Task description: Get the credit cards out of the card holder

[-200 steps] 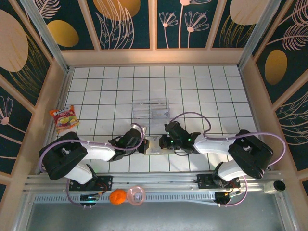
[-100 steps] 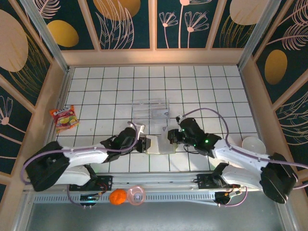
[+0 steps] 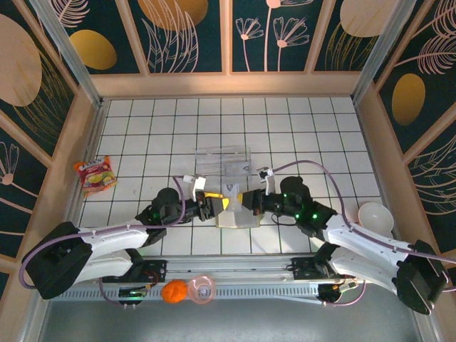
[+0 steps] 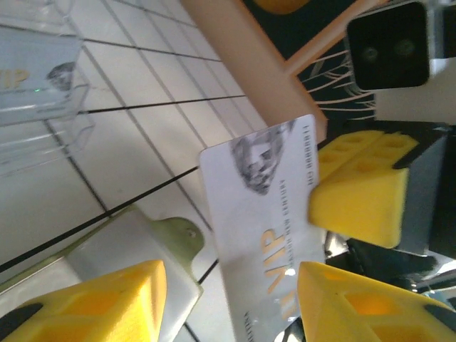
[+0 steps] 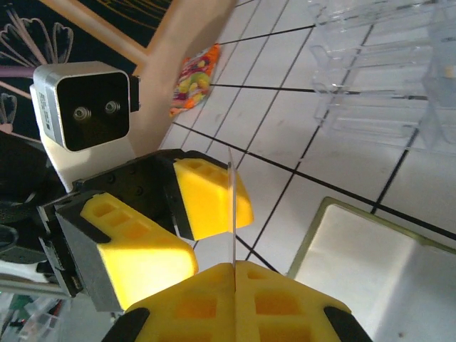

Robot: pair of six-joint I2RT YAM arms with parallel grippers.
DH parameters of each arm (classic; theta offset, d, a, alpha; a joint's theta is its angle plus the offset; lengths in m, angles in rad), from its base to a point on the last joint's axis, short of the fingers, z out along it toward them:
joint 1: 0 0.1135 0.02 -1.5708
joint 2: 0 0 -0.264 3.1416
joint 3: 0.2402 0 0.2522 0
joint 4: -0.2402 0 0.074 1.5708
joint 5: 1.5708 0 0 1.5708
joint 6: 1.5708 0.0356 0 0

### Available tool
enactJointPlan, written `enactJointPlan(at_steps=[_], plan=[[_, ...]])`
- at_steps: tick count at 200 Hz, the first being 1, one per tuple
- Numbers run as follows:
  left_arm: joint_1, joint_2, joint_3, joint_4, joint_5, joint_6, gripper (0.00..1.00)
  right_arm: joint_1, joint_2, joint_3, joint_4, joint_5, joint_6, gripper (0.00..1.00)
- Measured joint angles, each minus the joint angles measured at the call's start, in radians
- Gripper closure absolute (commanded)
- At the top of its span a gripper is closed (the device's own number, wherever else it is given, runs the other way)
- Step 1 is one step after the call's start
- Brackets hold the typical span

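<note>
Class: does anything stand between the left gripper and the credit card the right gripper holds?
Nothing visible does. The open left gripper sits right at the credit card, a finger on either side in its wrist view; the right gripper pinches the card's edge.

Top external: fixed high at the near edge, looking down over the whole tiled tabletop (image 3: 142, 128). Left wrist: close, low, facing right. Right wrist: close, low, facing left. Shared by both: credit card (image 4: 263, 228), card holder (image 4: 128, 239), clear tray (image 4: 35, 92).
</note>
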Motion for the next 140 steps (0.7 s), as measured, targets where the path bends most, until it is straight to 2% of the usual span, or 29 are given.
enactJointPlan(at_steps=[39,56,68,71,79,93,140], plan=[[0.006,0.003,-0.013,0.098,0.047,-0.055,0.80,0.000,0.037,0.000,0.074,-0.015,0.004,1.00],[0.011,0.006,-0.013,0.111,0.055,-0.068,0.88,0.000,0.064,0.000,0.095,-0.010,0.007,1.00],[0.012,0.003,-0.013,0.103,0.053,-0.072,0.97,0.000,0.080,0.000,0.096,-0.003,0.007,1.00],[0.012,0.000,-0.013,0.096,0.052,-0.066,1.00,0.000,0.082,0.000,0.096,-0.002,0.007,0.97],[0.013,-0.014,-0.011,0.066,0.048,-0.061,1.00,0.002,0.086,0.003,0.089,0.002,0.006,0.88],[0.011,-0.047,0.018,-0.027,0.044,-0.022,1.00,0.008,0.083,0.010,0.064,0.025,0.004,0.82],[0.006,-0.053,0.300,-0.451,-0.070,0.208,1.00,-0.021,-0.018,0.066,-0.223,0.263,-0.012,0.85]])
